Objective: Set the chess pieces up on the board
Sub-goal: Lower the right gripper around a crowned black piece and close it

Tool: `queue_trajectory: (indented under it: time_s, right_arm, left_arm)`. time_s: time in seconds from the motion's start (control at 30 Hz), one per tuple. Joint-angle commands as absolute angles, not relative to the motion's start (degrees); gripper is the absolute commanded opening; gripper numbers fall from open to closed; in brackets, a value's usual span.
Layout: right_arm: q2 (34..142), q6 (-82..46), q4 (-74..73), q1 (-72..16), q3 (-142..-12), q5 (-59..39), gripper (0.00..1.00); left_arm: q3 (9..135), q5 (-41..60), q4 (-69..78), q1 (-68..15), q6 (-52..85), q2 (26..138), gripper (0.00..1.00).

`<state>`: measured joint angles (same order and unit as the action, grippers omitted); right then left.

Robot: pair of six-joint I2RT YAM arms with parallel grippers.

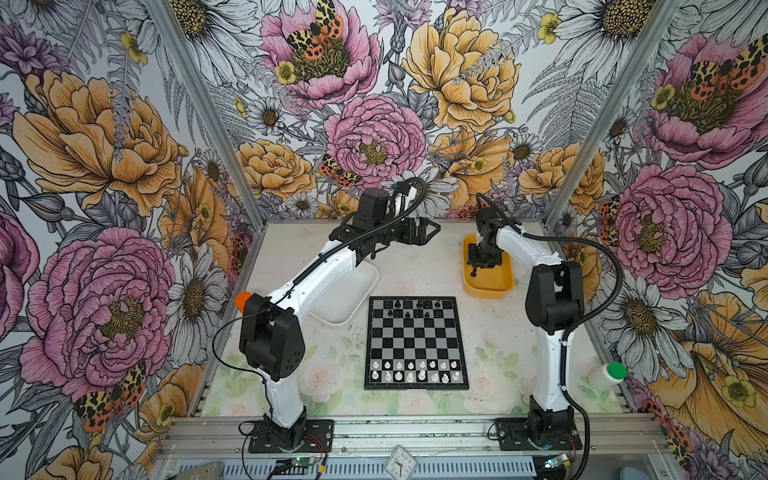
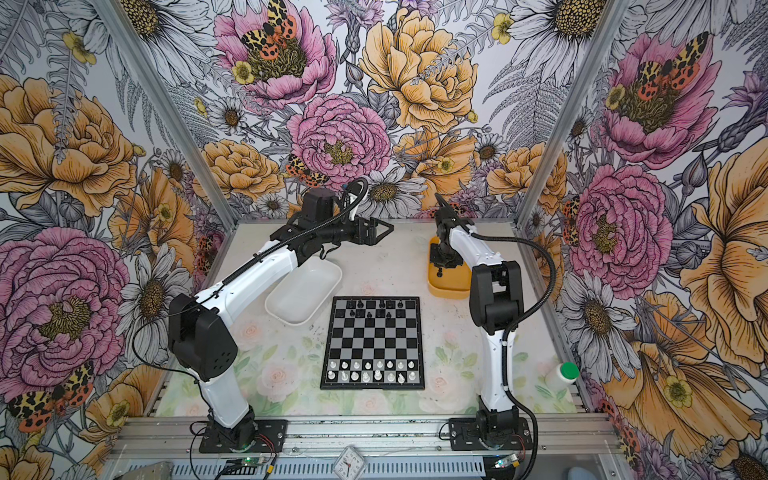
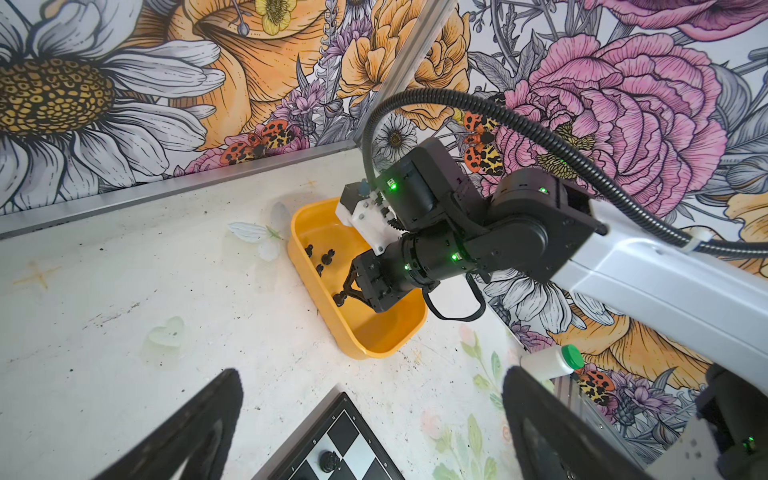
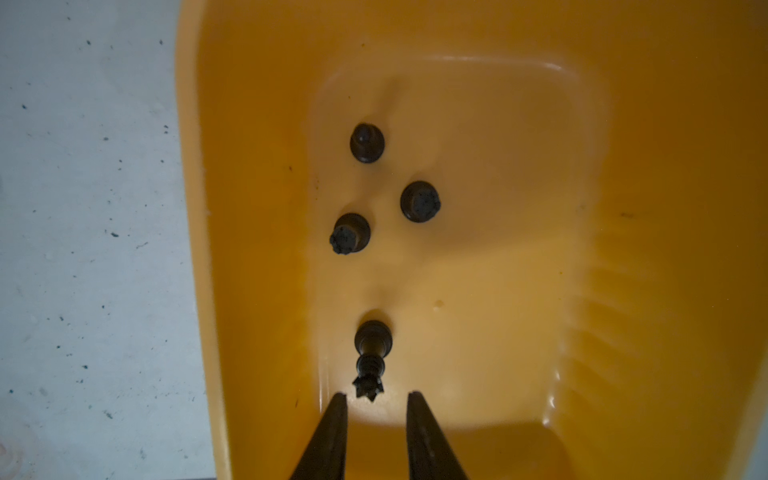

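Note:
The board [image 1: 415, 340] [image 2: 374, 340] lies mid-table. White chess pieces [image 1: 415, 371] fill its two near rows, and several black pieces [image 1: 407, 309] stand on its far rows. My right gripper [image 4: 376, 397] [image 1: 473, 272] reaches down into the yellow tub [image 4: 498, 166] [image 1: 488, 286]. Its jaws are narrowly open, and the crown of a standing black queen [image 4: 372, 353] sits just at their tips, touching neither finger. Three more black pieces [image 4: 420, 201] stand deeper in the tub. My left gripper [image 3: 372, 372] [image 1: 430, 230] hangs wide open and empty above the table, behind the board.
An empty white tub [image 1: 349, 299] [image 2: 303, 291] sits left of the board's far corner, partly under the left arm. A white bottle with a green cap [image 1: 606, 374] [image 3: 548, 361] lies at the table's right edge. Metal wall posts frame the back corners.

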<state>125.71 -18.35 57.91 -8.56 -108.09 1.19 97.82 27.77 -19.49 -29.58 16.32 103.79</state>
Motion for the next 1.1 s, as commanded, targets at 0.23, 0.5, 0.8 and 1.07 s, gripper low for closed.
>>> queue_trajectory:
  time_s: [0.23, 0.5, 0.8, 1.07]
  right_arm:
    - [129.07, -18.72, 56.35, -8.04, -108.46, 0.22, 0.26]
    - [129.77, -18.72, 56.29, -7.74, -109.23, -0.06, 0.25]
    - [130.42, -18.81, 56.34, -7.49, -110.69, -0.52, 0.25]
    - [131.04, -19.0, 56.34, -7.39, -111.95, -0.98, 0.24]
  left_arm:
    - [97.68, 28.56, -20.65, -28.05, 15.47, 103.04, 0.99]
    - [97.04, 28.21, -20.74, -27.51, 15.6, 102.39, 0.99]
    - [97.1, 28.3, -21.0, -27.13, 15.63, 102.34, 0.99]
    - [97.2, 28.9, -21.07, -26.49, 15.64, 102.66, 0.99]
